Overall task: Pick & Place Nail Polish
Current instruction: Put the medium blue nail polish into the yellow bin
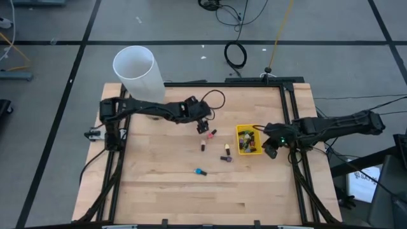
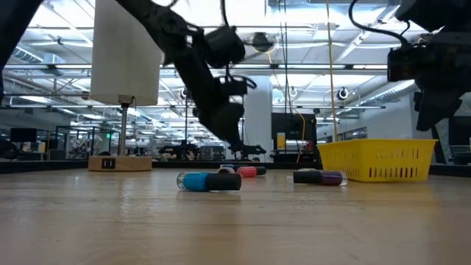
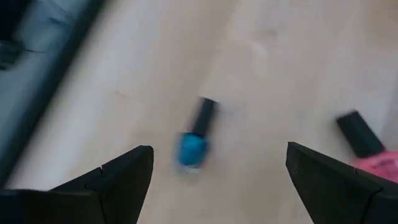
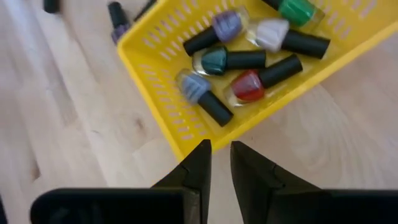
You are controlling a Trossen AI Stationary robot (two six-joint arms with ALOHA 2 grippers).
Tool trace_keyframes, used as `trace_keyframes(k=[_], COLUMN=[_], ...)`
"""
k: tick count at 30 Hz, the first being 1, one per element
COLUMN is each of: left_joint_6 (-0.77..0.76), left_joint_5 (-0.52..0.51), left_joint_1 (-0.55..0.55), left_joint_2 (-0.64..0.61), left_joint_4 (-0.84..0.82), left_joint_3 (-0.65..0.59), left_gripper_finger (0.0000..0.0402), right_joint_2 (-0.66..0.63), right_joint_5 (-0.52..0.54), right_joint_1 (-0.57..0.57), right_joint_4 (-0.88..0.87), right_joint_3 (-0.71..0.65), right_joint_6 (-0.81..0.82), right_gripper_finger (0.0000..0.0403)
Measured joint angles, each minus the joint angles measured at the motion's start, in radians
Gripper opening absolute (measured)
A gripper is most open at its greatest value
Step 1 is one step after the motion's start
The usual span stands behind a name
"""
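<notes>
Several nail polish bottles lie on their sides on the wooden table: a pink one (image 1: 210,134), a pale pink one (image 1: 203,146), a cream-yellow one, a purple one (image 1: 226,154) and a teal one (image 1: 201,172). Several more lie in the yellow bin (image 1: 241,131), as the right wrist view (image 4: 249,59) shows. My left gripper (image 1: 204,125) hangs open and empty above the table beside the pink bottle; its wrist view shows the teal bottle (image 3: 193,146) and the pink one (image 3: 373,160). My right gripper (image 4: 221,158) is shut and empty, raised above the bin's right near corner (image 4: 186,146).
A big white cylinder (image 1: 137,70) stands at the table's far left corner, behind my left arm. Black frame rails run along the table's left and right edges (image 1: 294,114). Bare wood lies toward the near edge (image 1: 191,203).
</notes>
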Motion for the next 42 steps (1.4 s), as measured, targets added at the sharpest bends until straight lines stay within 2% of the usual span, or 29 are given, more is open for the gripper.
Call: trace_keyframes(k=[3,10,16,19,23,27,30,37,42], left_joint_6=[-0.047,-0.164,-0.207,-0.185,-0.12,-0.006,0.034,-0.01,-0.049], left_joint_5=[0.044,0.015,0.132,0.184,0.194,0.212,0.228,0.225,0.24], left_joint_1=[-0.003,-0.07,-0.174,-0.24,-0.321,-0.396,-0.446,-0.5,-0.513], left_joint_2=[0.033,0.004,-0.011,-0.011,-0.016,-0.022,-0.022,-0.013,0.044], left_joint_4=[-0.019,-0.128,-0.201,-0.212,-0.208,-0.18,-0.161,-0.144,-0.138], left_joint_3=[0.0,0.0,0.0,0.0,0.0,0.0,0.0,0.0,0.022], left_gripper_finger=[0.036,0.036,0.036,0.036,0.036,0.036,0.036,0.036,0.036], right_joint_2=[-0.036,-0.105,-0.125,-0.125,-0.123,-0.11,-0.104,-0.099,-0.091], right_joint_5=[0.0,0.031,0.114,0.138,0.105,0.077,0.061,0.025,0.024], right_joint_1=[0.0,0.0,0.002,0.006,0.006,0.006,0.006,0.016,0.048], right_joint_4=[0.0,0.079,0.247,0.427,0.756,1.061,1.221,1.293,1.329], right_joint_3=[0.0,0.001,0.0,-0.031,-0.121,-0.242,-0.295,-0.307,-0.306], right_joint_6=[-0.001,-0.099,-0.274,-0.399,-0.522,-0.583,-0.594,-0.552,-0.55], right_gripper_finger=[0.005,0.005,0.005,0.005,0.005,0.005,0.005,0.005,0.005])
